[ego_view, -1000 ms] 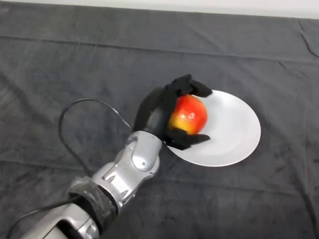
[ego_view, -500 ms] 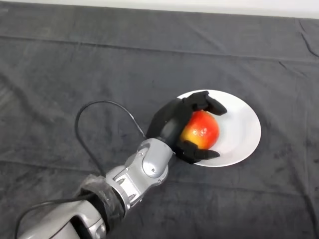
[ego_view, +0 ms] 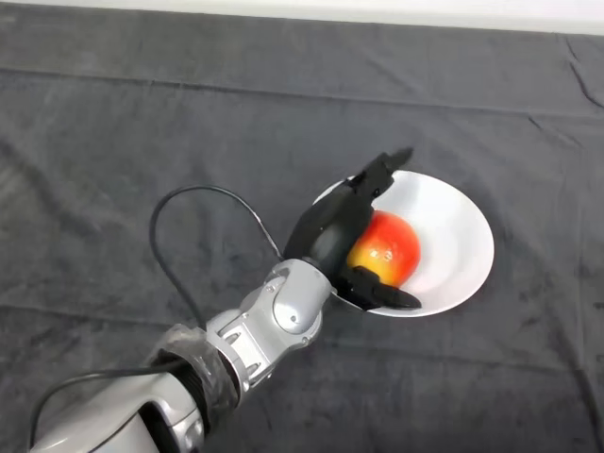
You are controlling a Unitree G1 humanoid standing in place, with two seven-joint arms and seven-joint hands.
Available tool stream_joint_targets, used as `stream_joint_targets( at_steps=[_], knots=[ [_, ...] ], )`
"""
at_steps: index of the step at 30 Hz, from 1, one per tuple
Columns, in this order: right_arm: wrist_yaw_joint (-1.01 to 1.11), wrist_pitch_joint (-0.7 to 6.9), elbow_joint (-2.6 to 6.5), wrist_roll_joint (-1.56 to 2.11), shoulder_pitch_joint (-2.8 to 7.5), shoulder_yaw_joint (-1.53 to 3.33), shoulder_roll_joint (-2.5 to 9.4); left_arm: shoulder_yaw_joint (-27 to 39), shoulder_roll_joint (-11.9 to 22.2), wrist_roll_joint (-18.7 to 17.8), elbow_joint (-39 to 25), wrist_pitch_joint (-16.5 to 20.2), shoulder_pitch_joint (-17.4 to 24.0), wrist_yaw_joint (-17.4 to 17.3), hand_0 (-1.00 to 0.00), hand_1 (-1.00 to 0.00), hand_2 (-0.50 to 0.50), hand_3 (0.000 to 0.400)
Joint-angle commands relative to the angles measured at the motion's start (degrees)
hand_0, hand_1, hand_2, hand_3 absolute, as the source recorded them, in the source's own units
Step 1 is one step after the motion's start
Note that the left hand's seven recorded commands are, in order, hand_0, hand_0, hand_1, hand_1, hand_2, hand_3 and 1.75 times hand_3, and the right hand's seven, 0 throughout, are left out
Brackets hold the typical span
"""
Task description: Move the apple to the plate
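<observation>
A red and yellow apple (ego_view: 387, 246) rests on the white plate (ego_view: 453, 236), left of its middle. My left hand (ego_view: 326, 231) is beside the apple on its left, over the plate's left rim. Its fingers (ego_view: 377, 175) are straight and point up and to the right, off the apple. The thumb (ego_view: 377, 291) reaches along the apple's near side, close under it. The hand is open and holds nothing.
A dark cloth (ego_view: 142, 142) covers the whole table. A pale strip (ego_view: 377, 9) runs along the table's far edge.
The hand carried the apple to the right onto the plate. Its fingers then uncurled from the apple's top and straightened, letting the apple go.
</observation>
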Motion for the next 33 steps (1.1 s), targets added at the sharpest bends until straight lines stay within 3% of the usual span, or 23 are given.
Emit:
stream_joint_targets(
  at_steps=[1, 13, 24, 33],
  knots=[
    [0.5, 0.23, 0.8, -0.14, -0.55, -0.74, -1.63, 2.3, 2.6, -0.4, 0.7, -1.7, -3.4, -0.5, 0.0, 0.0, 0.0, 0.0],
    [0.51, 0.2, 0.77, -0.17, -0.54, -0.74, -1.6, 12.3, 13.2, -1.2, -7.3, -5.4, 1.4, -0.7, 0.0, 0.0, 0.0, 0.0],
    [0.43, 0.17, 0.57, -0.22, -0.47, -0.7, -1.5, 24.8, 23.4, -3.8, -18.1, -7.3, 10.3, 0.7, 0.0, 0.0, 0.0, 0.0],
    [0.33, 0.16, 0.34, -0.24, -0.39, -0.67, -1.41, 34.9, 28.7, -6.1, -24.2, -9.3, 18.8, 2.3, 0.0, 0.0, 0.0, 0.0]
  ],
)
